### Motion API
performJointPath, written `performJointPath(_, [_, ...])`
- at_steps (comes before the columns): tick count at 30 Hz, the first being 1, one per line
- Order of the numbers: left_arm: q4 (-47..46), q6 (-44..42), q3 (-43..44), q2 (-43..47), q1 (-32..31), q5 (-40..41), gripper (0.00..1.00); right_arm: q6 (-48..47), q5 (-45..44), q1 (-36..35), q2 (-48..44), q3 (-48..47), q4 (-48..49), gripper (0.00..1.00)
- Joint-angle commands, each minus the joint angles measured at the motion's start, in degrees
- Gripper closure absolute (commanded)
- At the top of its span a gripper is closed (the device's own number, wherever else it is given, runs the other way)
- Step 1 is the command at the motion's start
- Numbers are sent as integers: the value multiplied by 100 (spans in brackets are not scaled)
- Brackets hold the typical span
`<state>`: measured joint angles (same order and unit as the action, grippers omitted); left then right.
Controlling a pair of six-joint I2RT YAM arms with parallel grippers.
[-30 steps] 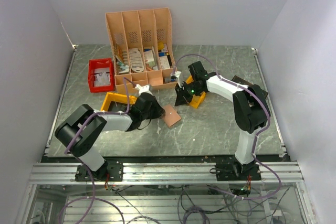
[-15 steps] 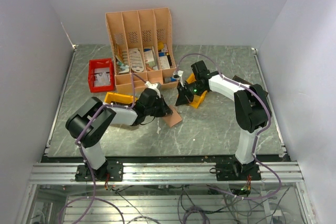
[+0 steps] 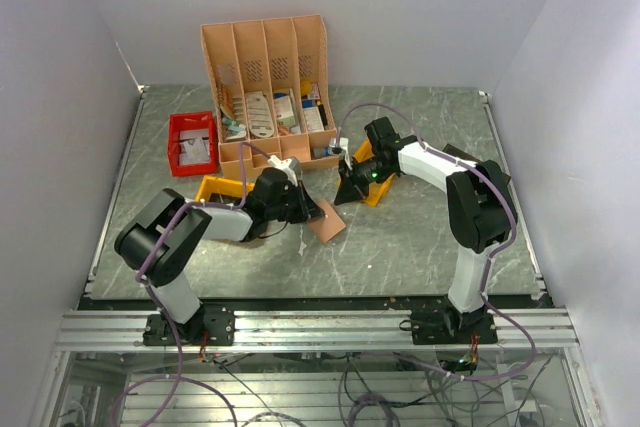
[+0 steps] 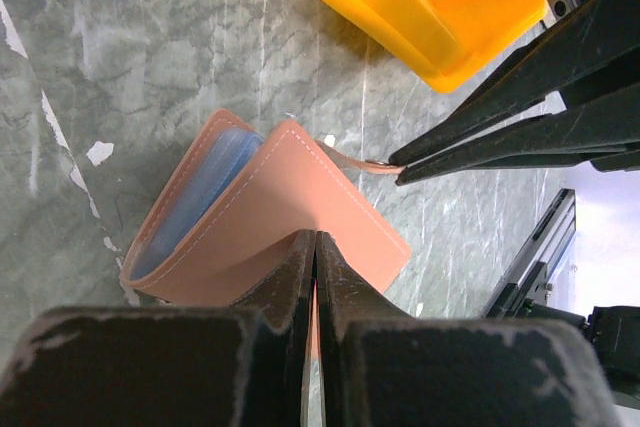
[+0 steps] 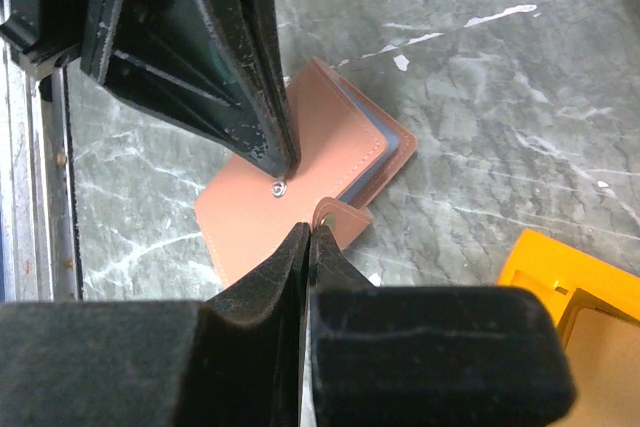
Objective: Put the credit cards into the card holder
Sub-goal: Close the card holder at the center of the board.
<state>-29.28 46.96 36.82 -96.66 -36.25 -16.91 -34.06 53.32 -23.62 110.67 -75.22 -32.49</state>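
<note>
left gripper (image 4: 315,239): pressed together, a cover of the card holder (image 4: 240,207) pinched at lower centre.
right gripper (image 5: 308,235): closed on the strap tab (image 5: 338,212).
card holder: held partly open between the two grippers, mid-frame.
yellow bin (image 4: 430,7): seen upper right.

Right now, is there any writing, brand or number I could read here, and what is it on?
No text can be read in any view.
The leaflets in the peach organiser: printed, but too small and blurred.
The card holder: plain tan cover, no lettering showing.
The red bin: no label visible.
</note>
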Motion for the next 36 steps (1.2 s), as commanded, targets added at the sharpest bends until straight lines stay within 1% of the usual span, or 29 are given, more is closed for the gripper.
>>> performJointPath(1, [255, -202, 113, 36, 61, -148, 91, -491, 363, 28, -122, -115, -282, 100])
performJointPath(3, [260, -206, 115, -117, 75, -169, 93, -589, 359, 32, -157, -95, -303, 100])
performJointPath(11, [109, -163, 70, -677, 74, -278, 93, -773, 46, -65, -302, 68, -264, 100])
performJointPath(18, [-132, -19, -156, -786, 108, -235, 93, -1046, -528, -431, -412, 253, -245, 100])
performJointPath(20, [-254, 29, -209, -845, 122, -262, 93, -1066, -599, -433, -414, 288, -229, 100])
performJointPath(25, [-450, 93, -286, -939, 144, -331, 93, -1210, -832, -757, -366, 349, -302, 100])
performJointPath(36, [-490, 116, -367, -898, 179, -296, 93, -1344, -1228, -917, -326, 409, -354, 100])
